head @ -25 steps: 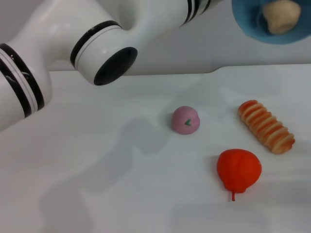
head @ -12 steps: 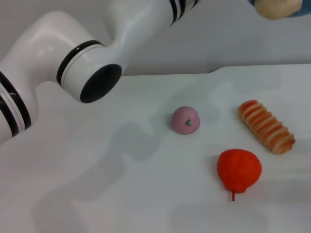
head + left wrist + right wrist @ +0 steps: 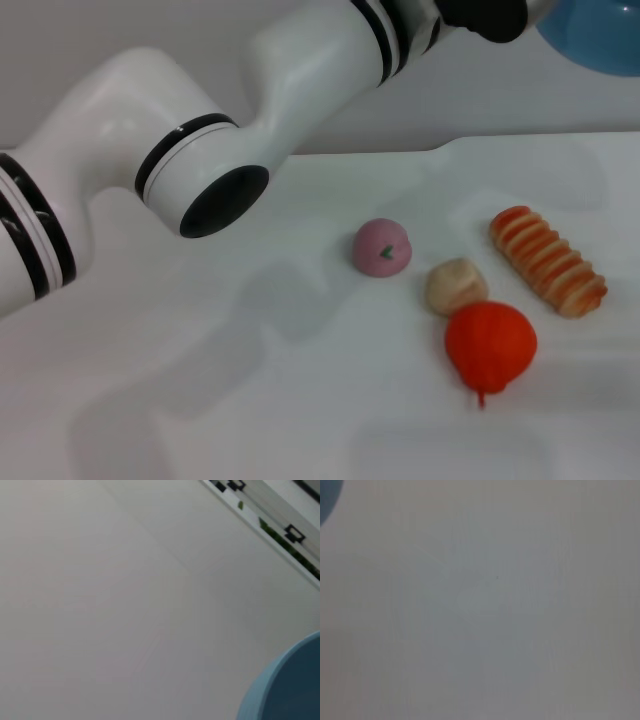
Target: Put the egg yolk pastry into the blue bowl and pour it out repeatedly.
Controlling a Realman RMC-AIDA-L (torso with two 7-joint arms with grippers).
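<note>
Egg yolk pastry (image 3: pixel 457 285) sits on the white table (image 3: pixel 250 400), touching the red pumpkin-like toy (image 3: pixel 490 345), w/ the pink dome (image 3: pixel 381 247) near and the striped bread roll (image 3: pixel 547 260) beside. One of each. Blue bowl (image 3: pixel 595 35) is up high at the left arm's (image 3: pixel 300 90) end; left gripper's grip can't be told. Right gripper out of sight. Pastry looks light, matte, prob. softish and not slippery; take it across its rounded sides, from above.
</note>
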